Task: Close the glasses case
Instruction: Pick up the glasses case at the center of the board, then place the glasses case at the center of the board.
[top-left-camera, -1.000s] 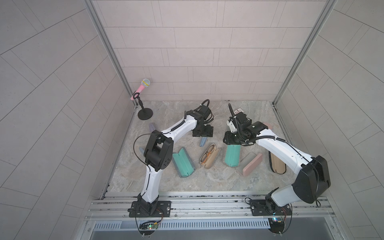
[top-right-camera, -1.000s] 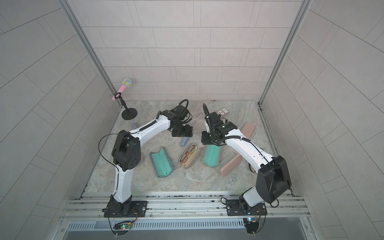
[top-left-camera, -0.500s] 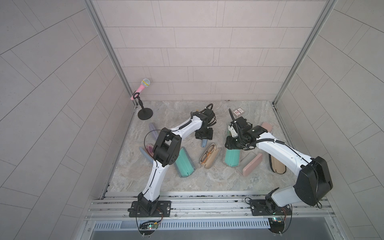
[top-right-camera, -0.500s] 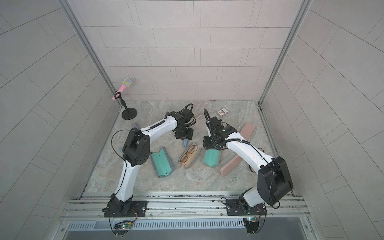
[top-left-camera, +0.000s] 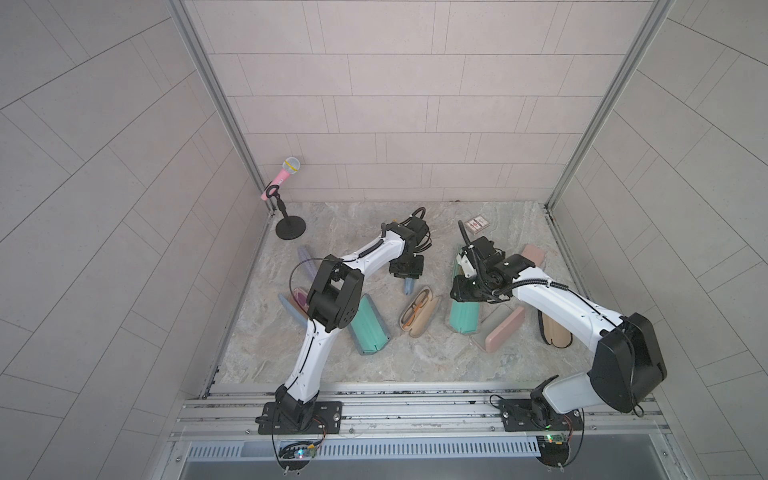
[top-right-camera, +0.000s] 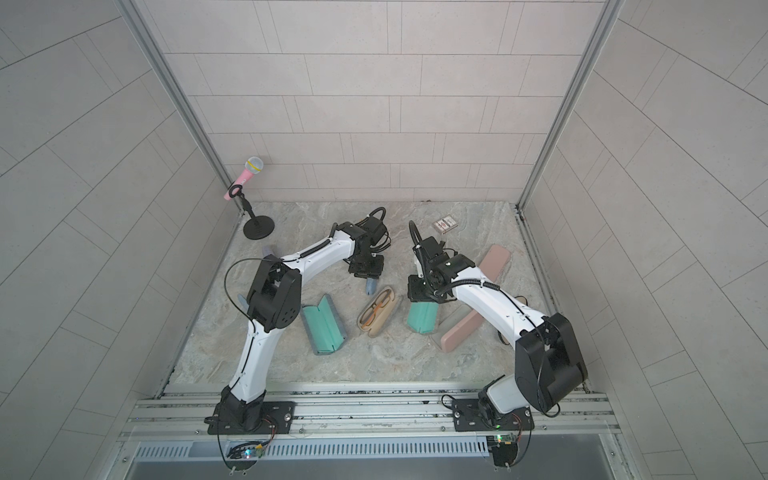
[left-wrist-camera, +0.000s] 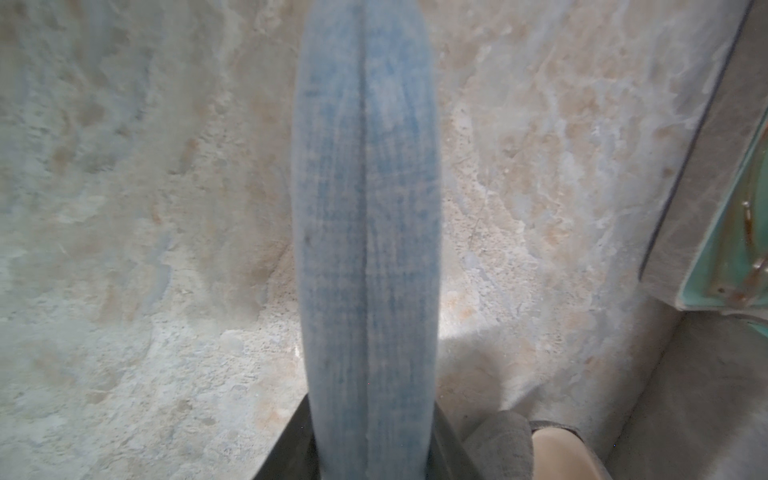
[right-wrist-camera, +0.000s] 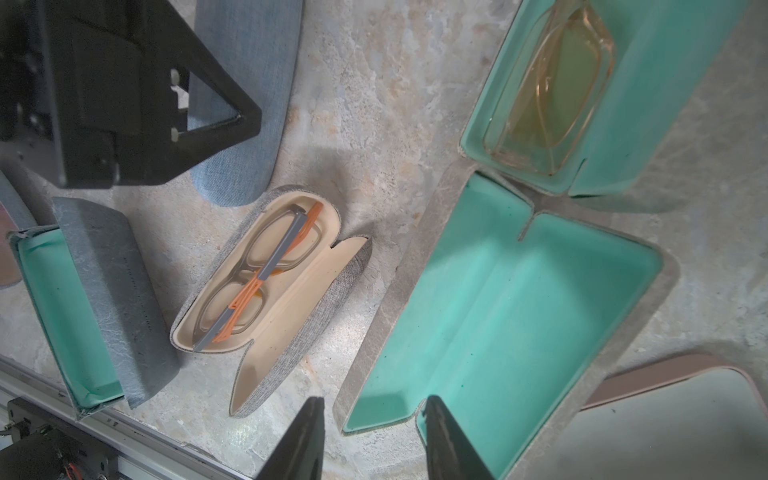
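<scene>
Blue fabric case (left-wrist-camera: 365, 208): we find it on the marble table (top-left-camera: 415, 357), near mid-table, just behind the far end of the grey case (top-left-camera: 419, 311), close to it but not touching. In the left wrist view its 2 halves meet along 1 seam, and we see no gap there.

Left gripper (top-left-camera: 406, 272): it sits directly over the blue case. Its 2 fingers (left-wrist-camera: 291, 453) lie against the case's long sides, and the case fills the space between them, so we note a clamp on the case.

Right gripper (right-wrist-camera: 374, 440): the jaws are parted and hold nothing. They straddle 1 corner of the open teal case (right-wrist-camera: 498, 311), with 1 finger over the teal lining and 1 outside the rim over bare table. That case lies flat open, with yellow-tinted glasses (right-wrist-camera: 548, 91) in another teal case behind it.

The grey case is open, cream-lined, and holds grey-orange glasses (right-wrist-camera: 257, 270).

On the left arm's side lies a third teal-lined case (top-left-camera: 370, 324), also open. On the right arm's side a pink case (top-left-camera: 505, 328) lies open.

Back corner: a pink microphone (top-left-camera: 282, 178) on a stand.
</scene>
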